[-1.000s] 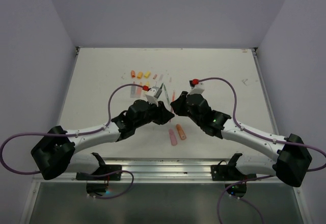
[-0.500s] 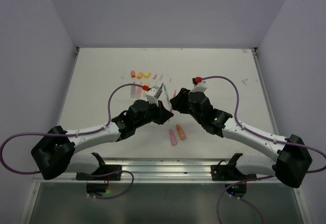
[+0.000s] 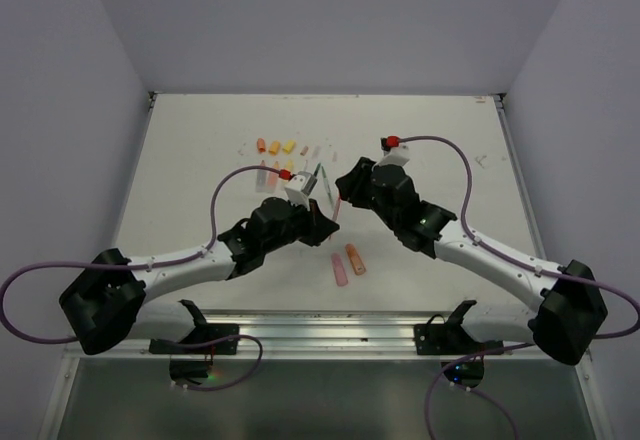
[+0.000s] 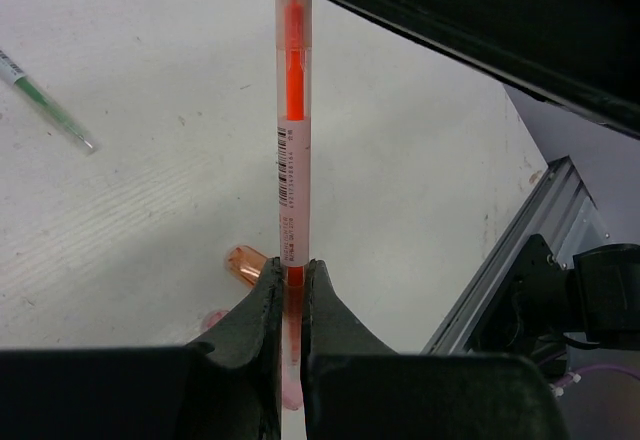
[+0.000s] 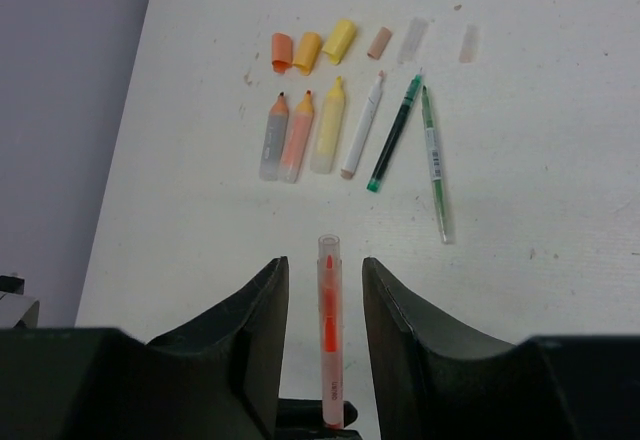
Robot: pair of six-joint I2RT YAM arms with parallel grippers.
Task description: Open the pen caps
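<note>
Firmly clenched in left pincer (image 4: pixel 287 272), slim translucent orange-cored pen (image 4: pixel 291 160) with barcode; right pincer (image 5: pixel 324 268) agape around its other end.

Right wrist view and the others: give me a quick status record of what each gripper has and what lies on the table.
left gripper: shut on the thin orange pen, near one end
right gripper: open, fingers either side of that pen's other end, not closed
far row: six uncapped pens, six loose caps beyond them
nearer: pink marker and orange marker lying side by side
</note>
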